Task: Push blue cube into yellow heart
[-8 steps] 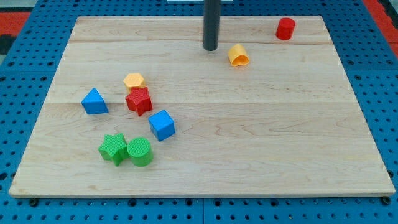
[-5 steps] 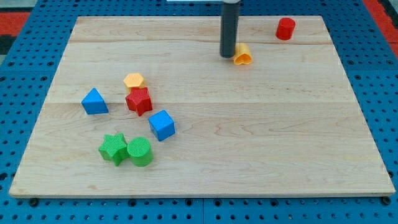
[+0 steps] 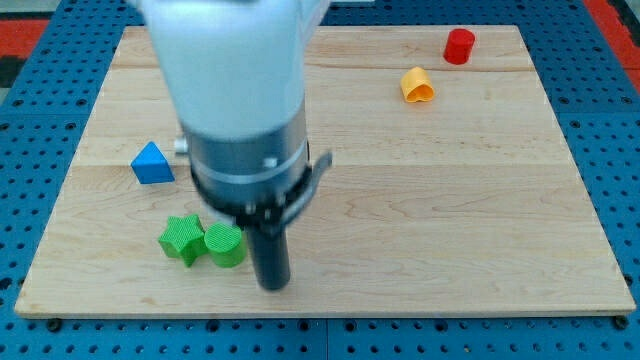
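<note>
My tip (image 3: 271,286) sits near the table's (image 3: 480,250) bottom edge, just right of the green cylinder (image 3: 225,244). There is no hand, only this rod. The arm hides the blue cube. Push steadily toward the yellow heart (image 3: 417,85), far top right.

The arm fills the view's upper left: a pale upper casing, below it a dark grey cylindrical collar with a thin clamp ring. From the collar the dark rod drops straight down, upright, to my tip (image 3: 271,284), which sits low in the view.
</note>
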Action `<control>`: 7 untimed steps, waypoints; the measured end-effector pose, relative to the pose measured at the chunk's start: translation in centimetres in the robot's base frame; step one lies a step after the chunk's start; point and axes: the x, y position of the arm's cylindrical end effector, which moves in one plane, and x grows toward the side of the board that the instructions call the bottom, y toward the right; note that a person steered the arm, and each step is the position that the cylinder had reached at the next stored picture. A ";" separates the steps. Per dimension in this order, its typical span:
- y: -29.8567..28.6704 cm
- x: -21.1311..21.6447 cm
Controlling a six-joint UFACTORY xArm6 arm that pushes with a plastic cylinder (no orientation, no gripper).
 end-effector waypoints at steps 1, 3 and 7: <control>-3.9 1.2; -13.1 -1.2; -2.8 -7.1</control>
